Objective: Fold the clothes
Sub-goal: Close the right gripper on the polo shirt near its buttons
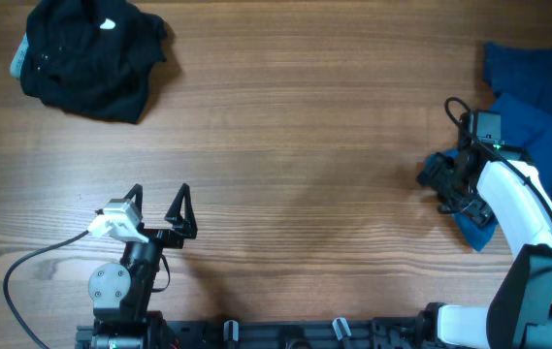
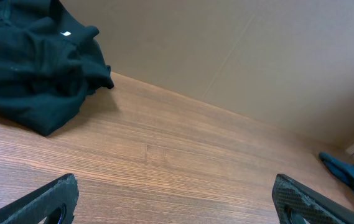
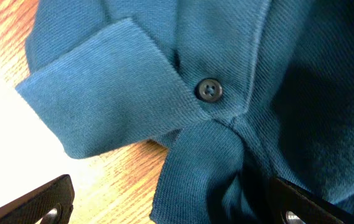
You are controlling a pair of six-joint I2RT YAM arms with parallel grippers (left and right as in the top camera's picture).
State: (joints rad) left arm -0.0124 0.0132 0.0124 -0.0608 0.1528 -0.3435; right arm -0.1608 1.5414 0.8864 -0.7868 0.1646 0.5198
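Well ahead of the left gripper [image 1: 160, 190] and off to its left, a black garment [image 1: 89, 58] sits in a crumpled, soft heap. It is rumpled all round, so no long axis can be made out. The left gripper's jaws are spread wide with nothing between them, only the bare wood-grain table [image 1: 305, 145] ahead.

Over on the right, the right gripper [image 3: 173, 208] hangs right above a blue polo shirt [image 3: 276, 74], its jaws wide apart and gripping nothing. The shirt is a fine ribbed knit. A folded flap [image 3: 102, 93] near a small dark round button [image 3: 208, 89] points away to the gripper's left. From above, the blue cloth [image 1: 547, 126] lies bunched along the table's right edge, running lengthwise from the far side towards the near side.
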